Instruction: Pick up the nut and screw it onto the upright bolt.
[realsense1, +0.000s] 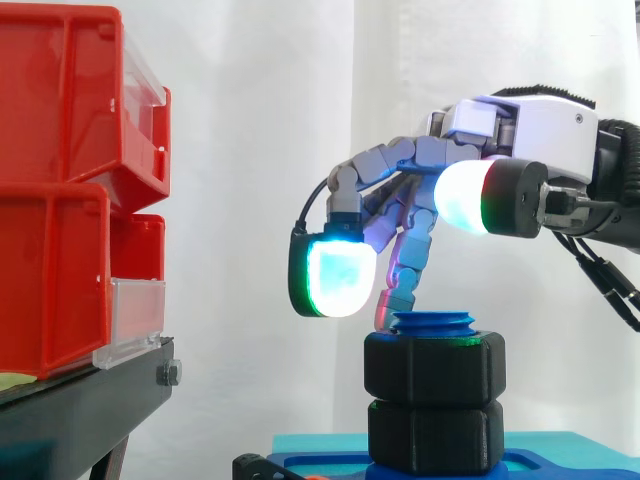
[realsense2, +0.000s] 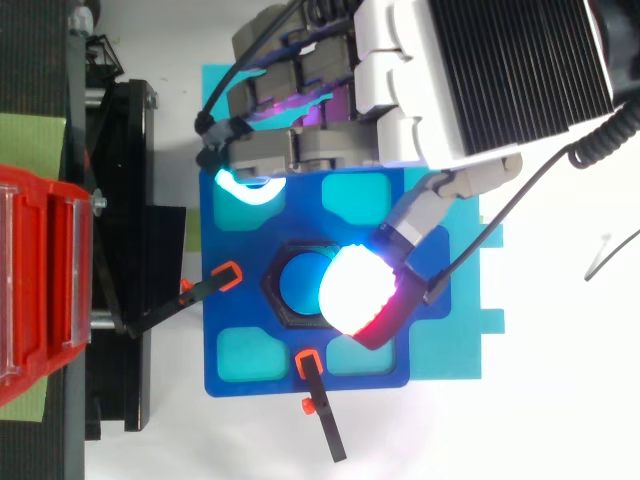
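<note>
A blue upright bolt (realsense1: 433, 322) rises from a blue base plate (realsense2: 240, 370). Two black hexagonal nuts sit stacked on it: the upper nut (realsense1: 434, 368) just below the bolt's top, the lower nut (realsense1: 434, 435) against the base. From above, the upper nut (realsense2: 275, 290) shows as a black hexagon around the bolt (realsense2: 298, 285). My hand (realsense1: 540, 130) hovers over the bolt from the right, open, its fingers spread and loosely bent, holding nothing. One fingertip (realsense1: 392, 310) hangs down behind the nut, clear of it. The thumb pad (realsense2: 355, 292) glows white above the bolt.
Red bins (realsense1: 60, 190) stand stacked on a black stand (realsense1: 80, 410) to the left. Two black clamps with orange tips (realsense2: 320, 415) (realsense2: 185, 300) hold the blue base plate, which lies on a teal plate (realsense2: 455, 350). A white surface stretches to the right.
</note>
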